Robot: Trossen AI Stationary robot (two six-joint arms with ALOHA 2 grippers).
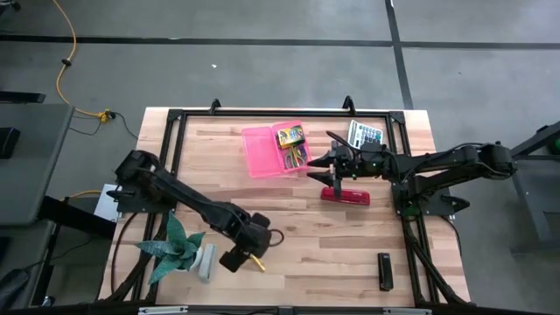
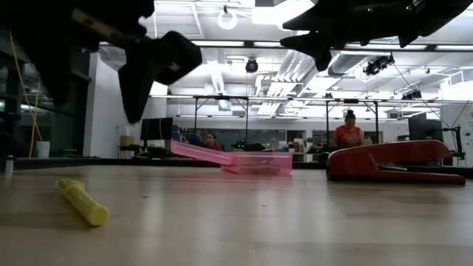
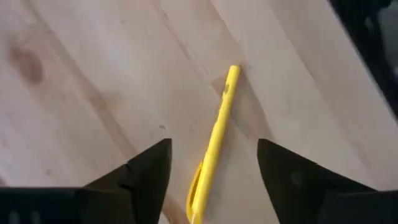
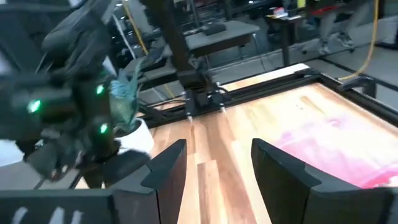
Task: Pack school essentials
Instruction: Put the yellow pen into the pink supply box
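A yellow pen [image 3: 214, 146] lies flat on the wooden table near its front edge, also seen in the low view [image 2: 83, 201]. My left gripper [image 3: 214, 165] hangs open just above it, pointing steeply down, a finger on either side of the pen without touching it [image 1: 243, 255]. An open pink box [image 1: 273, 150] at the far middle holds a yellow-green crayon box [image 1: 290, 136] and a pair of scissors [image 1: 296, 157]. My right gripper [image 1: 317, 166] stands open in the air beside the pink box, above a red stapler [image 1: 345, 194]; nothing is between its fingers [image 4: 214, 165].
A green spiky plant in a white pot [image 1: 182, 249] stands left of my left gripper. A calculator [image 1: 366, 134] lies at the far right, a small black piece [image 1: 384, 269] at the near right. The table's middle is bare wood [image 1: 297, 227]. People sit in the room behind.
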